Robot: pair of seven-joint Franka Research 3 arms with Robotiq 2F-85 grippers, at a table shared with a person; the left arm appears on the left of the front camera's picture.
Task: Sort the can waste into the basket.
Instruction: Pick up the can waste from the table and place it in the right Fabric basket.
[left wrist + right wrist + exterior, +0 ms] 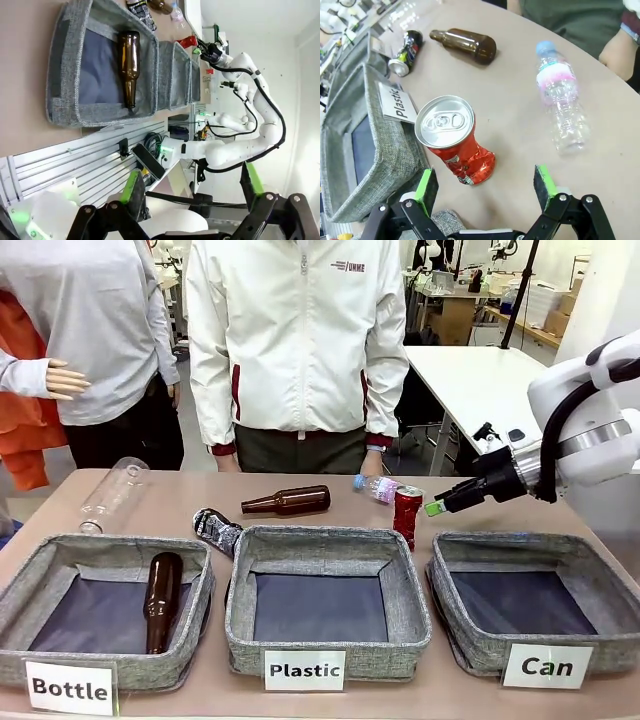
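The crushed red can (407, 512) stands upright on the table, just behind the far right corner of the "Plastic" bin; its silver top faces the right wrist camera (457, 142). My right gripper (440, 505) hovers just right of it, open, with the can a little ahead of its green pads (426, 182). The dark printed can (216, 530) lies on its side behind the gap between the two left bins, also seen as the dark can (405, 50). The "Can" basket (455, 615) sits front right, holding nothing. My left gripper (192, 185) is open, held away from the table.
The "Bottle" bin (30, 585) holds a brown bottle (160, 600). The "Plastic" bin (240, 610) stands in the middle. Another brown bottle (290, 501), a small clear bottle (375, 486) and a large clear bottle (112, 492) lie on the table. Two people stand at the far side.
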